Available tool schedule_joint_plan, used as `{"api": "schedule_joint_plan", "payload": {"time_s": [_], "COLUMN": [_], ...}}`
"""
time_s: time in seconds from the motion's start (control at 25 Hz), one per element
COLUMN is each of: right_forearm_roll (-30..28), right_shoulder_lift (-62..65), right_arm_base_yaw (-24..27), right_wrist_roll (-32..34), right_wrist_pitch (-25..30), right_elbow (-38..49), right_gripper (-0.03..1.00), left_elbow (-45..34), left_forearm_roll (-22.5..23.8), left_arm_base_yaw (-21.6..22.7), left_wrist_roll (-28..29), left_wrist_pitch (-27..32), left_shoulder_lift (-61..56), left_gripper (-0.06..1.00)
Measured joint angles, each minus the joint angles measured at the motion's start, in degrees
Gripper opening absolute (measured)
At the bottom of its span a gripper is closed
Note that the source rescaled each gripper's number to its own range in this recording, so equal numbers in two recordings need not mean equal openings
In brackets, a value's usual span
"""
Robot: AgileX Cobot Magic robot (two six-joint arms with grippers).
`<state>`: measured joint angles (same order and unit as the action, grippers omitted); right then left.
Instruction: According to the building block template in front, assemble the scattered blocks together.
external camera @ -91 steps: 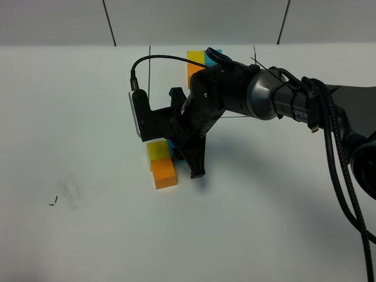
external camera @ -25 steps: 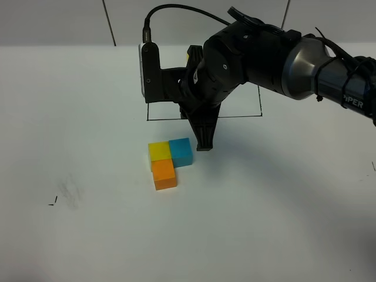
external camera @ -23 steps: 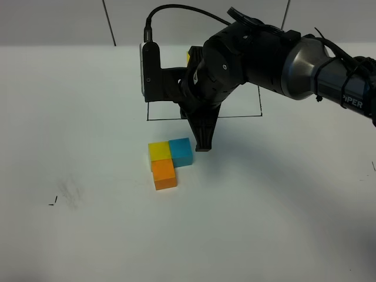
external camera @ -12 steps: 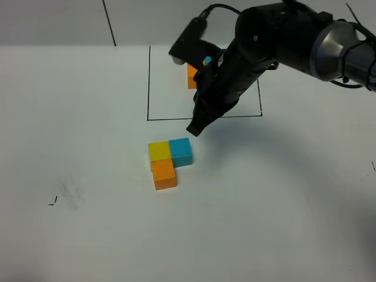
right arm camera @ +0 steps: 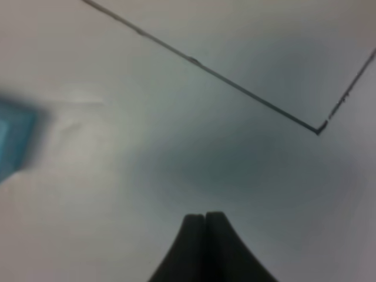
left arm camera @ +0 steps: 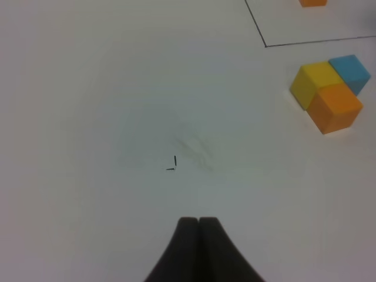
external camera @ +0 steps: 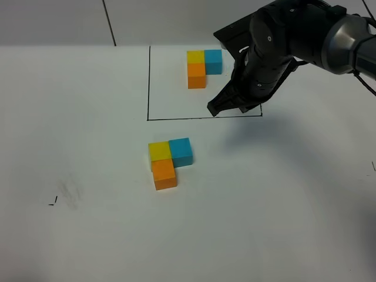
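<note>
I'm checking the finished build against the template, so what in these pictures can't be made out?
- Left wrist view: the template is cut by the frame edge; only an orange sliver shows.
- Right wrist view: the blue cube is blurred and cut off; its neighbours fall outside.
- Exterior high view: the left gripper is outside the frame.
- Any view: seams between the assembled cubes are too small to judge.

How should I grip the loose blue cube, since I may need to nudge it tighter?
Come from above and close the fingers on the blue cube's near and far faces. Its left face sits against the yellow cube, and the orange cube sits diagonally in front, so those two faces look free.
</note>
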<state>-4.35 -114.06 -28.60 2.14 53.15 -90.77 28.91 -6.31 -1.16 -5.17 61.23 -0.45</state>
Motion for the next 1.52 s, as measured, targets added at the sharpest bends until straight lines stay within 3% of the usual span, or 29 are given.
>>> {"api": "schedule_joint_plan", "payload": {"time_s": [0.6,1.0,1.52], "right_forearm_roll": [-8.20,-7.97,-7.56], "right_shoulder_lift": [8.07,23.98,48.48], "right_arm_base_yaw": [13.82,24.40,26.06], "right_wrist_roll": [3.14,3.14,4.78], "right_wrist_pitch": [7.04,2.73,1.36], "right_elbow": [2.53,26.14,51.05], "right_gripper": [0.01,0.01,0.01], "left_elbow": [0.00,0.00,0.00], "left_forearm_roll": [0.00,0.00,0.00], "left_arm_base_yaw": [0.00,0.00,0.00], "left_wrist_roll": [0.00,0.00,0.00], "left_wrist_pitch": [0.00,0.00,0.00], "left_shoulder_lift": [0.00,0.00,0.00], "left_gripper": [0.00,0.00,0.00]}}
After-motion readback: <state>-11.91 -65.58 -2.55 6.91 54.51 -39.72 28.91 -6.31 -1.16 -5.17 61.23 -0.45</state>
